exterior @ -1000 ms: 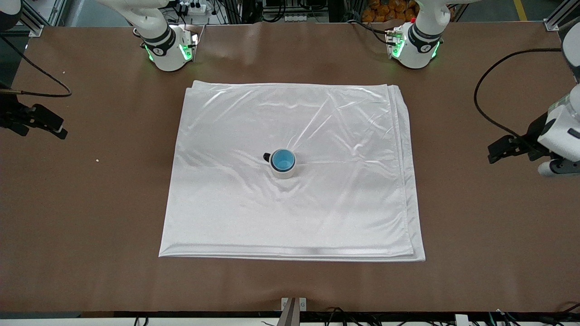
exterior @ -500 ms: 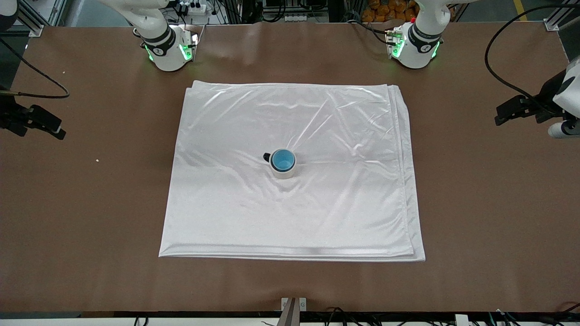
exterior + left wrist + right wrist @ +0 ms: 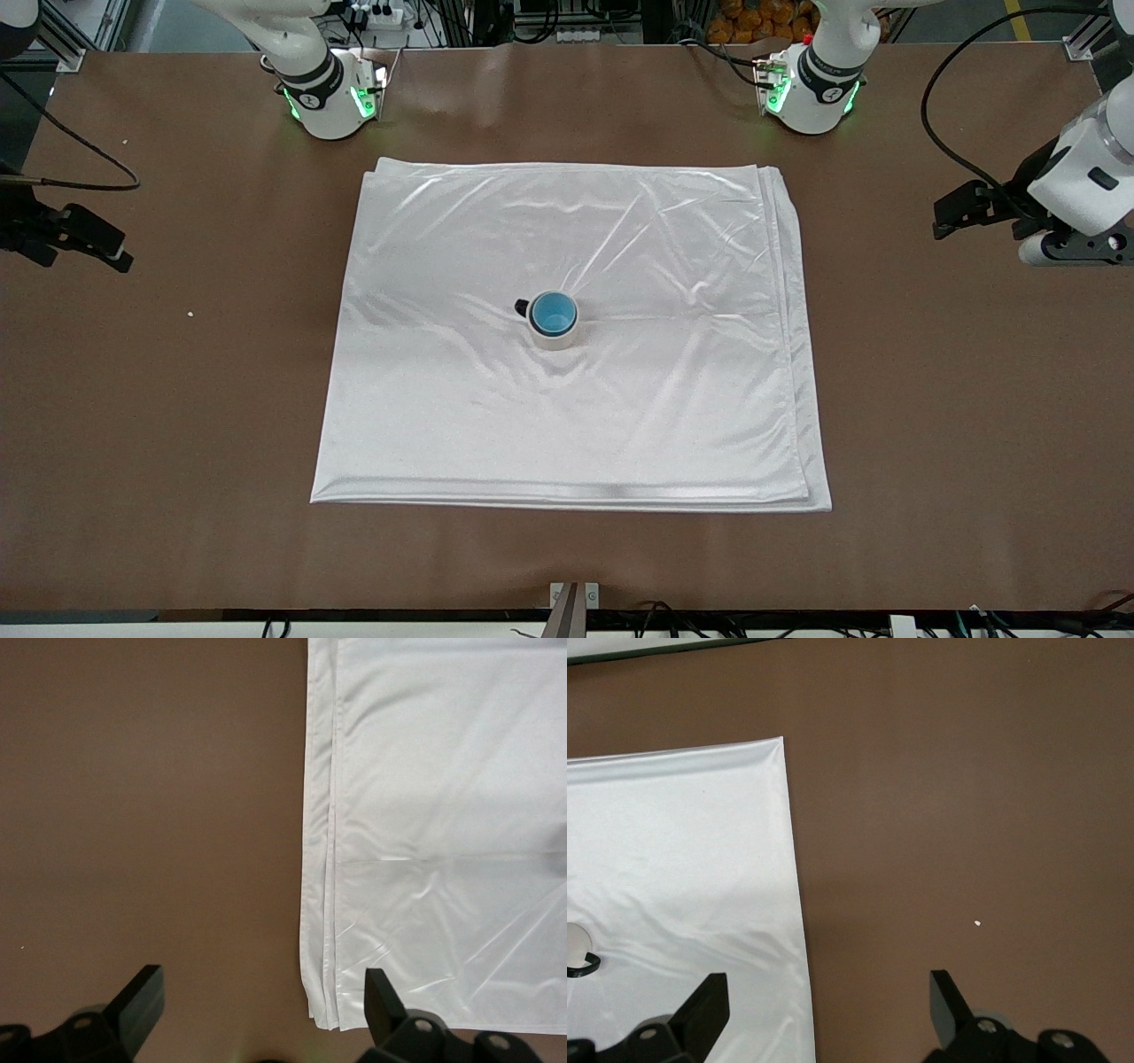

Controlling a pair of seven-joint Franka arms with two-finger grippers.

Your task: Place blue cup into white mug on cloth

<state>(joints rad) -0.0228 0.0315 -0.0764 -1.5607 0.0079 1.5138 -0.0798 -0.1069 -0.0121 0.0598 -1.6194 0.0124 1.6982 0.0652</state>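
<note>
Cloth [image 3: 567, 390] on table [image 3: 930, 425], speck [image 3: 190, 313] beside cloth, arms aside

The front camera looks down from high across the table [image 3: 177, 399]. Both wrist cameras face straight down from well above, each sharing the cloth's [image 3: 620, 399] edge.

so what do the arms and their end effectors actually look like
Both arms are glossy white with dark bands at the joints; their round bases glow green. The left end effector is black on a white wrist housing, with a black cable looping up from it. The right end effector is black too, trailing a thin black cable. Wrist views show angular black fingers with small silver screws.
</note>
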